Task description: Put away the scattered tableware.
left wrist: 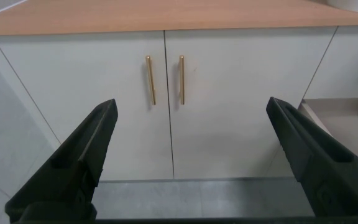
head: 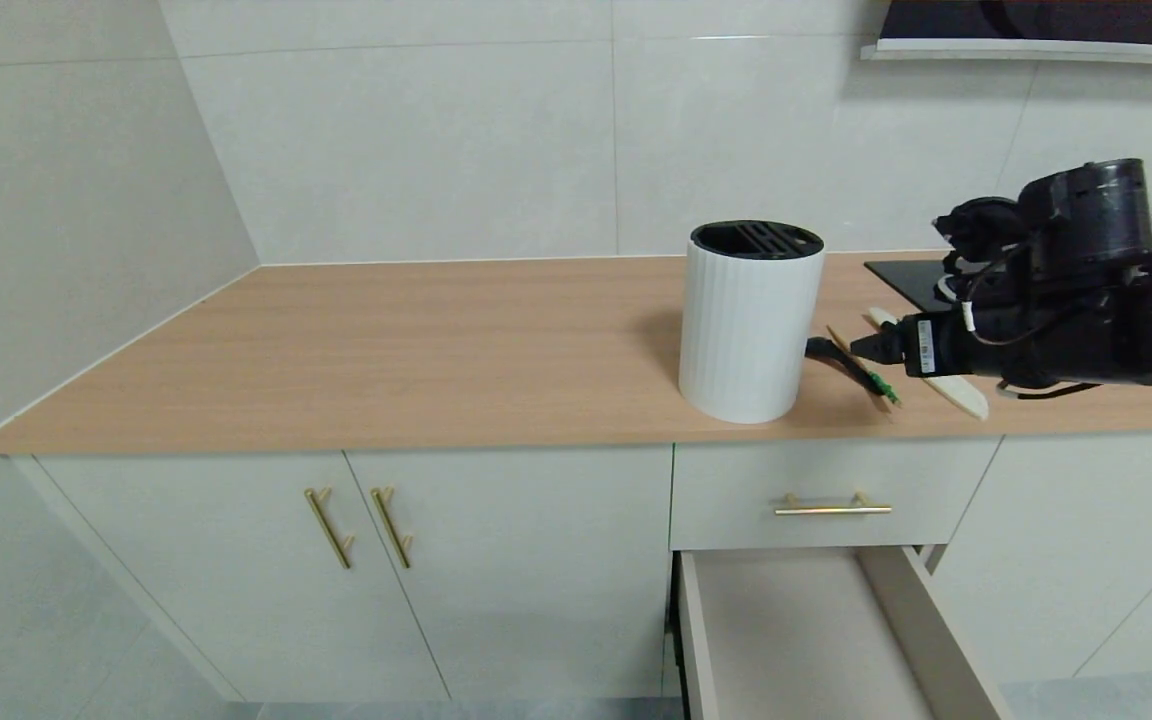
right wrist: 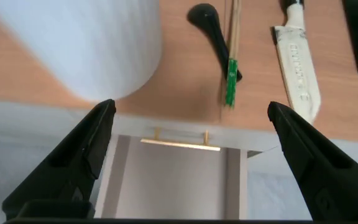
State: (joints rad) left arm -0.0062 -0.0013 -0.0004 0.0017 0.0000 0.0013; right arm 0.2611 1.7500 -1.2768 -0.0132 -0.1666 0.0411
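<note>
A white ribbed utensil holder (head: 748,335) with a black slotted top stands on the wooden counter (head: 416,350). Just right of it lie a black spoon (head: 824,350), a pair of chopsticks (head: 864,372) with a green band, and a white knife (head: 956,390). My right gripper (head: 871,347) hovers open above these pieces, over the counter's front edge. In the right wrist view the holder (right wrist: 86,43), spoon (right wrist: 209,28), chopsticks (right wrist: 231,68) and knife (right wrist: 297,62) lie beyond the right gripper (right wrist: 191,165). My left gripper (left wrist: 191,165) is open and low, facing the cabinet doors (left wrist: 166,106).
Below the counter an open drawer (head: 896,620) sticks out under a shut drawer with a gold handle (head: 831,507). A black cooktop (head: 911,280) sits at the back right. Cabinet doors with gold handles (head: 356,525) lie to the left. Tiled walls close the back and left.
</note>
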